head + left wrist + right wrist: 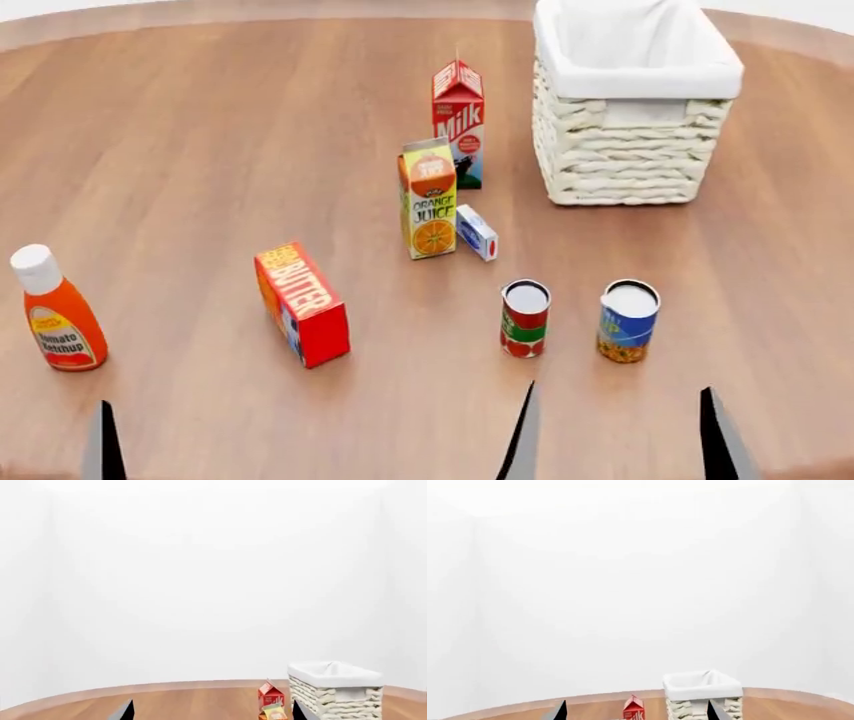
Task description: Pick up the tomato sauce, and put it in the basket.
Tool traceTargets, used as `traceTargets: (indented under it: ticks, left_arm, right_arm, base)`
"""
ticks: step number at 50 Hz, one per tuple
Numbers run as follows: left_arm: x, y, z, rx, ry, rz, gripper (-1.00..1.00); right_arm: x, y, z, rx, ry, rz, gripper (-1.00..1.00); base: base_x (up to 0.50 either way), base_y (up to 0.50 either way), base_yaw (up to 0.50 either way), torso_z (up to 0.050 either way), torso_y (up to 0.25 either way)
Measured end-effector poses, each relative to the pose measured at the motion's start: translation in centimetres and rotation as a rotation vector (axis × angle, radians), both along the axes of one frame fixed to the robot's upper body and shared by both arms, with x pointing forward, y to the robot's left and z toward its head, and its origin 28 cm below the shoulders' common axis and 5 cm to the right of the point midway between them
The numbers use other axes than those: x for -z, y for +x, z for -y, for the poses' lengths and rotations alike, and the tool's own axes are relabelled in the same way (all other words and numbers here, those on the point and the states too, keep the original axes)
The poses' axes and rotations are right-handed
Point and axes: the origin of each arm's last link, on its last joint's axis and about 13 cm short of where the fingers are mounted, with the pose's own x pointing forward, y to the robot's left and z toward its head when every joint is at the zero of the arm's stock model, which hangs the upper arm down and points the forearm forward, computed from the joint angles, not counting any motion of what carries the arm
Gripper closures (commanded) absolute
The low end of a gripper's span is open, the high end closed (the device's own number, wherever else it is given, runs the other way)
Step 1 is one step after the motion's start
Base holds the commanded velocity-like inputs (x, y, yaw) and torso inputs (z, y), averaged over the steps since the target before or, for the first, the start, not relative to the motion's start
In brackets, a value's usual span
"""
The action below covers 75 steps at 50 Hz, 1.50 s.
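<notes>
The tomato sauce [525, 318], a small can with a red label, green band and silver top, stands upright on the wooden table in the head view. It is not in either wrist view. The white woven basket [634, 160] with a cloth liner stands at the far right and also shows in the left wrist view [333, 692] and the right wrist view [702, 687]. My right gripper [621, 440] is open and empty at the near edge, just short of the two cans. My left gripper [210, 712] is open and empty; only one of its fingertips [104, 440] shows in the head view.
A blue-and-yellow can [627, 320] stands right of the tomato sauce. Beyond them stand an orange juice carton [429, 200], a small white-and-blue box [477, 233] and a milk carton [458, 120]. A butter box [303, 303] and a ketchup bottle [54, 312] stand to the left.
</notes>
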Motion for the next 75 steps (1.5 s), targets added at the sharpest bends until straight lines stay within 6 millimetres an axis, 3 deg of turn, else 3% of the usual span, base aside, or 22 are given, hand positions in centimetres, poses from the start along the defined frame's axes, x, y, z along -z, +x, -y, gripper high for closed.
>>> traceTargets:
  ticks: [14,59,75]
  left_arm:
    - [-0.8,-0.7,0.0,-0.001,0.001,0.026,-1.00]
    - [-0.9,-0.8,0.2,-0.002,0.004,0.020,-1.00]
    - [-0.5,-0.4,0.3,-0.007,0.013,0.006,-1.00]
  right_arm:
    - [-1.0,-0.7,0.1,-0.015,0.028,0.032,-1.00]
    - [-1.1,-1.0,0.0,-0.026,0.015,0.022,-1.00]
    - [-1.0,-1.7,0.5,-0.079,0.016,-0.023,-1.00]
  base:
    - [0.50,0.00,0.00,0.000,0.000]
    - [0.50,0.00,0.00,0.000,0.000]
    - [0.00,0.00,0.00,0.000,0.001]
